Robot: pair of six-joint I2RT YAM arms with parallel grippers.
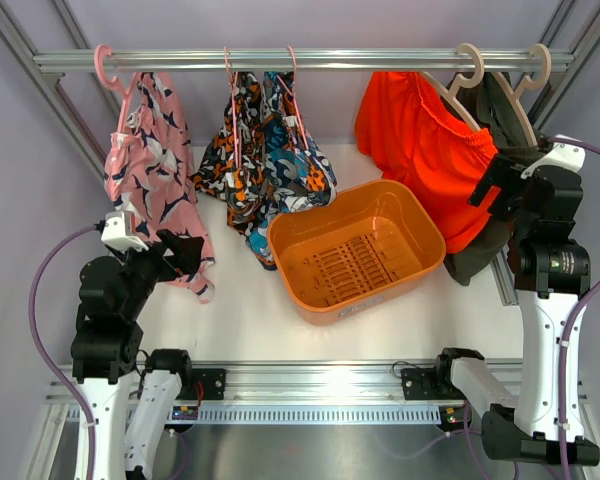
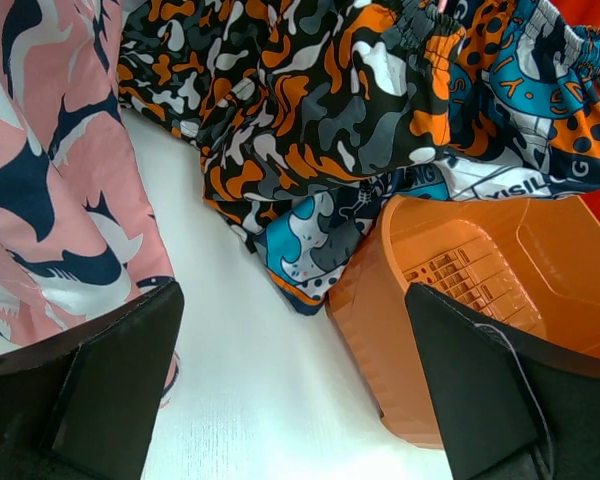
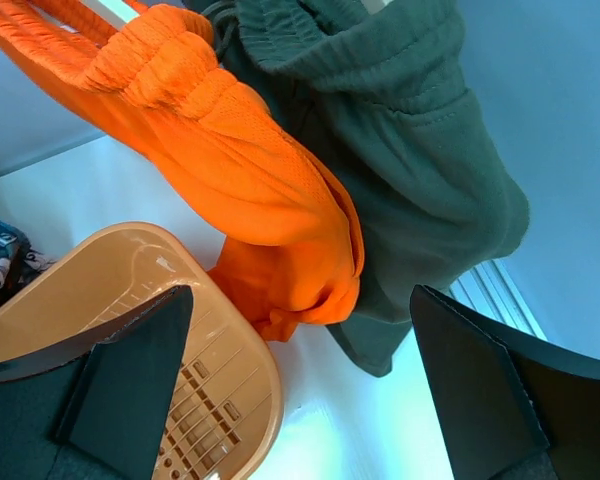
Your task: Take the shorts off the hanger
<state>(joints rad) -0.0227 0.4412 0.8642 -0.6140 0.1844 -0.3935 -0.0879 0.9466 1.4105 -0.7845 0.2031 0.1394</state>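
On the rail (image 1: 330, 60) over the surface's (image 1: 240, 320) far edge: orange-red shorts (image 1: 420, 150) and olive green shorts (image 1: 480, 262) at the far right corner on wooden hangers (image 1: 470, 65), camo and blue print shorts (image 1: 265, 165) mid-rail, pink print shorts (image 1: 150, 190) far left. The orange basket (image 1: 325, 305) sits mid-surface. The left end effector (image 1: 185, 250) is released, just beside the pink pair's hem; the right end effector (image 1: 498, 185) is released beside the orange-red pair, with nothing gripped.

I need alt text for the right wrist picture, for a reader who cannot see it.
Hanging side by side are bright orange shorts and dark olive green shorts, with an orange basket below left. The right gripper stands open in the foreground, holding nothing.
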